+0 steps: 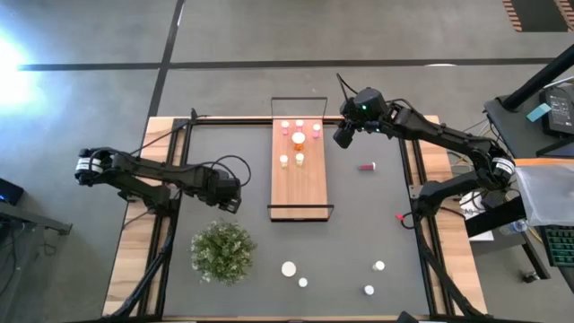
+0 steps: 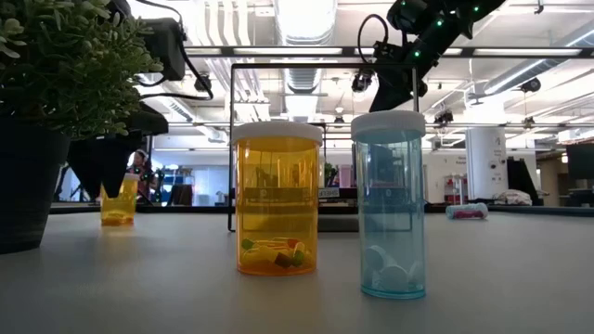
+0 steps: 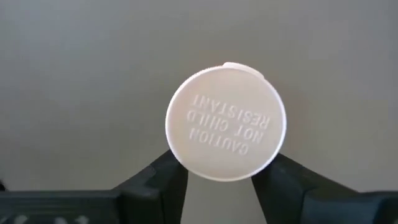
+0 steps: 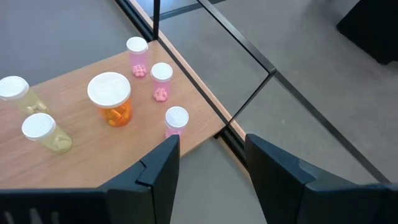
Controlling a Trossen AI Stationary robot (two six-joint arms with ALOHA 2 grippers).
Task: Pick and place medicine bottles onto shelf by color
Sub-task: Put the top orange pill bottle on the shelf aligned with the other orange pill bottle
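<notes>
While the left gripper (image 3: 217,186) brackets a white-capped bottle (image 3: 226,122) on the mat beside the plant (image 1: 221,251) (fingers flanking, grip unconfirmed), pickup is underway; next: clench, lift toward shelf (image 1: 300,184). Right gripper (image 4: 211,168) hovers empty, parted.

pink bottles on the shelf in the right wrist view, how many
3. All stand on the light-brown wooden shelf by its corner: one pink white-capped bottle farthest back, one in the middle, one nearest the edge. Others may be out of frame.

Grey tiled floor (image 1: 108,36) surrounds the table; bright ceiling lights (image 2: 306,14) overhead.
</notes>
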